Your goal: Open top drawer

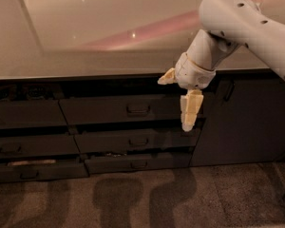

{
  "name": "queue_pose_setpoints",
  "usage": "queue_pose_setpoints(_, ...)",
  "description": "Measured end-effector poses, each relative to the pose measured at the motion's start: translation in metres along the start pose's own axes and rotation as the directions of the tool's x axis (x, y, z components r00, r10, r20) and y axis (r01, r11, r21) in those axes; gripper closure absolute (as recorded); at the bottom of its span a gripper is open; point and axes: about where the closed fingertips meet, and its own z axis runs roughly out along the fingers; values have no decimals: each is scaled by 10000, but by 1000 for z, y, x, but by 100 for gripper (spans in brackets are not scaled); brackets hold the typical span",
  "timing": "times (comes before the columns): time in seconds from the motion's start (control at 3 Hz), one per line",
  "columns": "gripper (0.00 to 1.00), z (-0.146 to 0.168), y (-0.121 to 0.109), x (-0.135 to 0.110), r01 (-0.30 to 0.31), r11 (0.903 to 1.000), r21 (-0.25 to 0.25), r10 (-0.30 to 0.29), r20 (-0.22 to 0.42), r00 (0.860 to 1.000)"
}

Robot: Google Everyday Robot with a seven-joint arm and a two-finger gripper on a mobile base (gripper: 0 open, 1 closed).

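The top drawer is the wide dark front just under the counter, with a small black loop handle at its middle. A dark gap runs above it; I cannot see its inside. My gripper hangs from the white arm in front of the drawer's right end, to the right of the handle and apart from it. It is open: one cream finger points left and the other points down across the drawer front.
Two narrower dark drawers lie below, each set a little further right. More drawers stack at the left. A tall dark cabinet door stands at the right. A glossy countertop is above, carpet below.
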Motion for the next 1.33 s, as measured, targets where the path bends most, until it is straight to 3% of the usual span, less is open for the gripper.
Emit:
queue_pose_setpoints(0.33,0,0,-1,-2,195,9997,138,-194,-139,9997)
queue_pose_setpoints(0.67,0,-5,7,-4,1077,9906,842,-995,-957,9904)
queue_pose_setpoints(1.0,0,3,1,-5,1176,9861,1171,-1052,-1070,9887)
queue_pose_setpoints(1.33,0,4,1,-4,1163,9863,1170,-1040,-1063,9889)
